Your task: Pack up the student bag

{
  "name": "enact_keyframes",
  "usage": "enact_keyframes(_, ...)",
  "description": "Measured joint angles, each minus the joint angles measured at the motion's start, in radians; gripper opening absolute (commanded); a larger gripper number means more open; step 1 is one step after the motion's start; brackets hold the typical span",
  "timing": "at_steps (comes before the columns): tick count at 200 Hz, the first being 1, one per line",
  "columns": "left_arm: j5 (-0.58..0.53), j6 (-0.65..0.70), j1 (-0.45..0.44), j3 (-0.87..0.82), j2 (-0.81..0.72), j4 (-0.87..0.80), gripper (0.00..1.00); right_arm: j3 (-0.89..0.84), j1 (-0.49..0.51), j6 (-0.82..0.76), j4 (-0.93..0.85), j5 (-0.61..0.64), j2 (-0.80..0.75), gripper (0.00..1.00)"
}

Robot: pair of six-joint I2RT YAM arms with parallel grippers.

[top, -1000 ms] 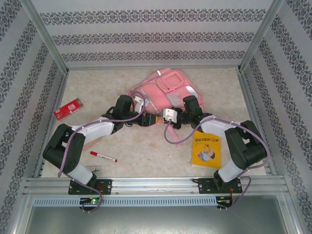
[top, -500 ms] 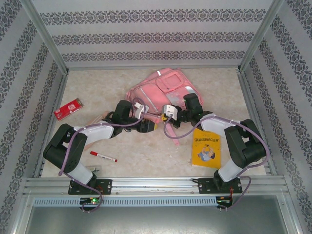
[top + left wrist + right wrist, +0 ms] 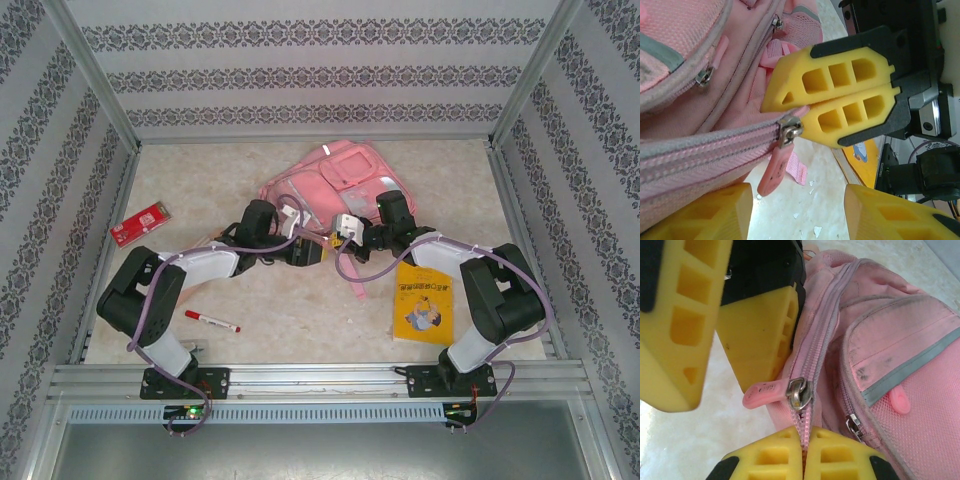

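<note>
The pink bag [image 3: 345,180] lies at the far middle of the bench [image 3: 290,320], both arms meeting at its near edge. The right end effector [image 3: 805,432] is pinched together on the bag's zip seam, just beside the slider [image 3: 799,392]. The left end effector [image 3: 797,200] stands apart — the pink pull tab [image 3: 774,172] hangs between its fingers.

**Pink bag, yellow pincers**

The student bag [image 3: 340,185] is pink all over, with grey-and-pink zip tape, pale grey strips and a pink zip pull [image 3: 765,388] on a silver slider. My left pincer [image 3: 795,215] and right pincer [image 3: 802,450] both have bright yellow fingers on black bodies. The tabletop [image 3: 300,300] is cream, faintly marbled. At near right lies a yellow book [image 3: 425,305], at far left a red card [image 3: 141,223], and nearer a red-and-white pen [image 3: 211,321]. The walls [image 3: 300,75] carry grey-and-white floral stripes.
</note>
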Motion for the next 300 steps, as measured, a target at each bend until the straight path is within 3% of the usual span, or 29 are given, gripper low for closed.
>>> enact_keyframes(37, -0.007, -0.006, 0.000, 0.011, 0.009, 0.000, 0.50, 0.000, 0.004, 0.003, -0.003, 0.000, 0.000, 0.00)
enact_keyframes(77, -0.023, -0.016, 0.000, 0.021, 0.033, -0.001, 0.35, 0.000, 0.009, 0.003, -0.008, 0.004, 0.000, 0.00)
enact_keyframes(116, -0.029, -0.019, -0.001, 0.024, 0.041, 0.008, 0.00, 0.000, 0.016, -0.008, -0.008, 0.016, -0.008, 0.00)
enact_keyframes(149, -0.050, 0.020, -0.008, 0.041, 0.032, -0.032, 0.00, 0.000, 0.014, -0.081, -0.052, 0.042, -0.032, 0.00)
enact_keyframes(177, -0.131, 0.096, -0.006, 0.058, -0.028, -0.153, 0.00, 0.000, -0.013, -0.168, -0.109, 0.050, -0.072, 0.00)
enact_keyframes(222, -0.187, 0.166, 0.095, 0.024, -0.151, -0.265, 0.00, -0.005, -0.067, -0.345, -0.197, 0.101, -0.118, 0.00)
enact_keyframes(236, -0.195, 0.193, 0.106, 0.015, -0.169, -0.288, 0.00, -0.014, -0.087, -0.378, -0.205, 0.125, -0.121, 0.06)
enact_keyframes(272, -0.194, 0.211, 0.098, -0.015, -0.171, -0.294, 0.00, -0.021, -0.104, -0.356, -0.208, 0.125, -0.121, 0.36)
enact_keyframes(300, -0.209, 0.202, 0.058, -0.016, -0.164, -0.290, 0.00, -0.015, -0.037, -0.277, -0.192, 0.093, -0.121, 0.52)
